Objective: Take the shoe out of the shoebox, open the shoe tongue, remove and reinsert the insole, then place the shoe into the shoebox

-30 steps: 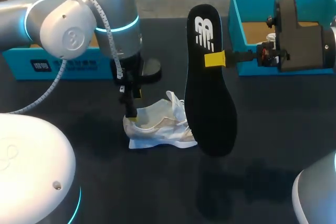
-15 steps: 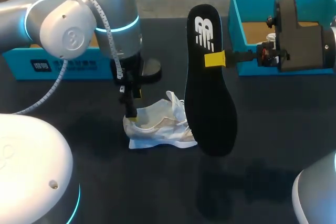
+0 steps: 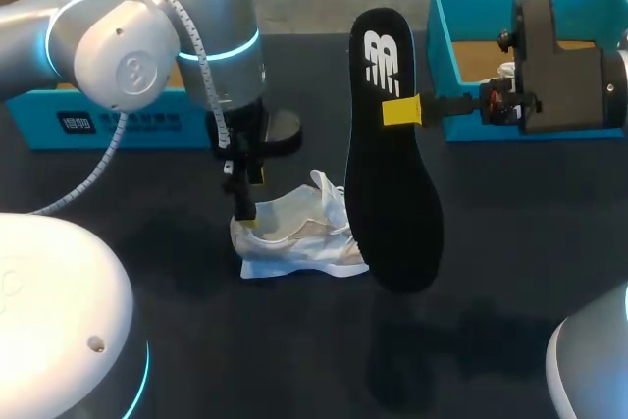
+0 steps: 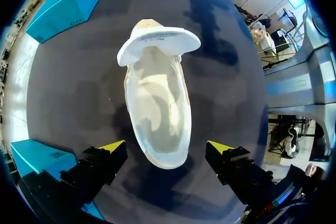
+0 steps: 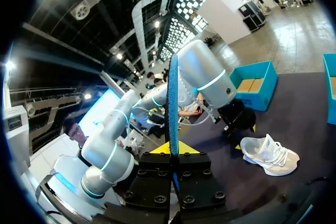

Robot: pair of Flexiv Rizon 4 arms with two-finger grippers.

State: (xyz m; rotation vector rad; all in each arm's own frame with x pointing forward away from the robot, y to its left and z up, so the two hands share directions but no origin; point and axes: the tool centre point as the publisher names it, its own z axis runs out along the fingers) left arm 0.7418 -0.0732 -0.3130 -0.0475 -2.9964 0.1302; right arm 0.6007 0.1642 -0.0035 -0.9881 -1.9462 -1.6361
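Observation:
A white shoe (image 3: 294, 237) lies on the dark table, its tongue pulled up and its inside bare (image 4: 157, 108). My left gripper (image 3: 249, 199) hangs over the heel, open, with one yellow fingertip (image 4: 113, 146) on each side of the heel (image 4: 167, 148) and a gap to each. The black insole (image 3: 392, 154) is held upright in the air to the right of the shoe, my right gripper (image 3: 402, 111) shut on its edge. In the right wrist view the insole (image 5: 172, 103) shows edge-on between the fingers, with the shoe (image 5: 269, 153) on the table beyond.
An open blue shoebox (image 3: 439, 41) stands at the back right, behind my right gripper. A second blue box (image 3: 98, 120) stands at the back left behind my left arm, and it shows in the right wrist view as well (image 5: 254, 85).

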